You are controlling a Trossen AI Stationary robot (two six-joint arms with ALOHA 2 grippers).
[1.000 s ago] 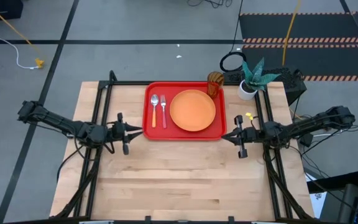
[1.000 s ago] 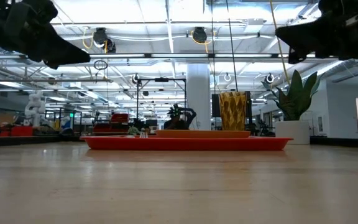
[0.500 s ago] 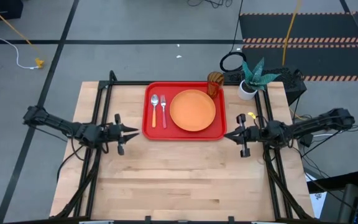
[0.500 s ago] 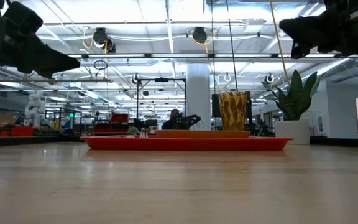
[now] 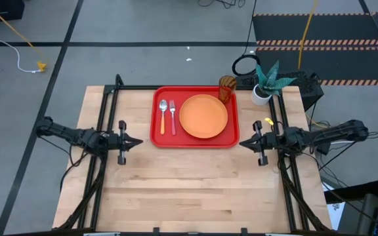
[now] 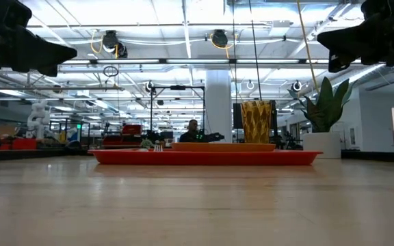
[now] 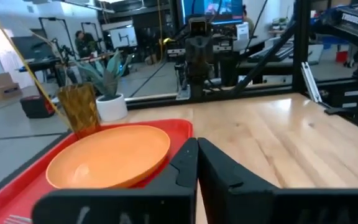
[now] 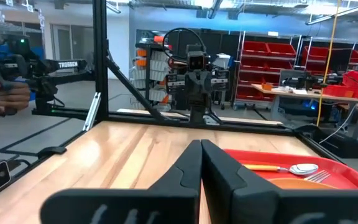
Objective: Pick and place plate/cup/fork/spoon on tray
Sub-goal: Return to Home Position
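- Hovering over the table's left edge, the left gripper (image 5: 136,141) has its fingers pinched together on nothing, tips aimed at the tray's left rim.
- Opposite, over the right edge, the right gripper (image 5: 243,142) hangs just off the tray's right rim, likewise closed and empty.
- Between them the red tray (image 5: 157,138) sits against the table's far edge, about midway along it.
- Beside the tray's left rim lie the spoon (image 5: 163,111) and, just beside it, the fork (image 5: 172,113), handles pointing toward the near rim.
- The orange plate (image 5: 203,117) fills the tray's middle and right.
- The amber cup (image 5: 226,87) stands upright in the tray's far right corner, close to the plate's edge.
- All four pieces look to be on the tray, so the job appears finished.
- Handling, as I judge it: the plate is light, stiff plastic, best pinched at its rim; the cup is light and tippy, so grip across its wall; the cutlery is thin and slick, easiest taken across the plastic handles.
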